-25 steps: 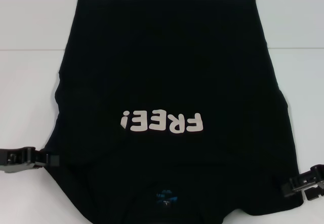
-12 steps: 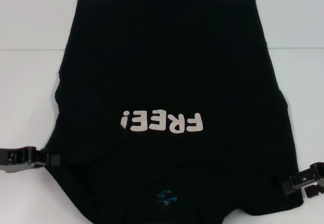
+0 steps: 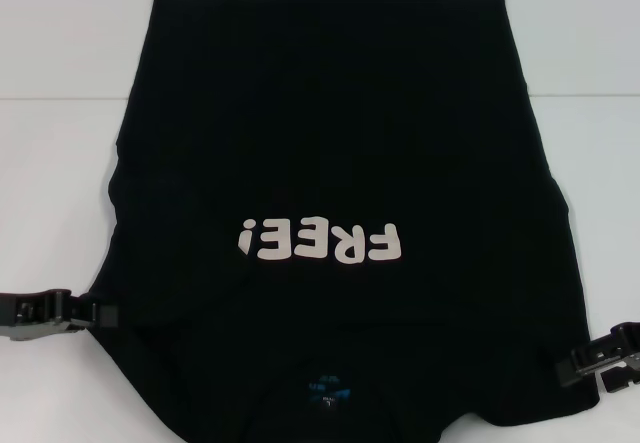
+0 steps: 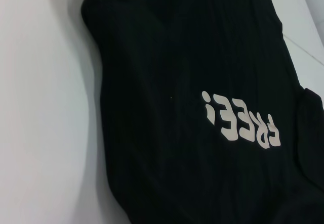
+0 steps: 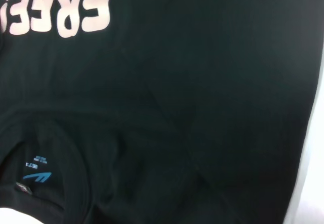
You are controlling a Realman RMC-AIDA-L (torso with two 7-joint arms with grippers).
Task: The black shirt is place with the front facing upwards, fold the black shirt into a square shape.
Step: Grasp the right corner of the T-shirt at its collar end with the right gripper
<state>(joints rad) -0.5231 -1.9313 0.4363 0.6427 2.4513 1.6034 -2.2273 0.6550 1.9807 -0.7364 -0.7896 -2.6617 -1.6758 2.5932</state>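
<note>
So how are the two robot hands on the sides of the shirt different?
The left gripper touches the black shirt at its left edge, while the right gripper sits at the right edge, nearer the robot. More of the left one shows; the right is partly cut off. Both are black and low beside the shoulders.

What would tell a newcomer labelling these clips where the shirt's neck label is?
Start with the black shirt spread over the white table, between the left gripper and right gripper. Go from the white FREE! lettering toward the robot to the collar. The neck label sits there, the only blue mark on the cloth.
</note>
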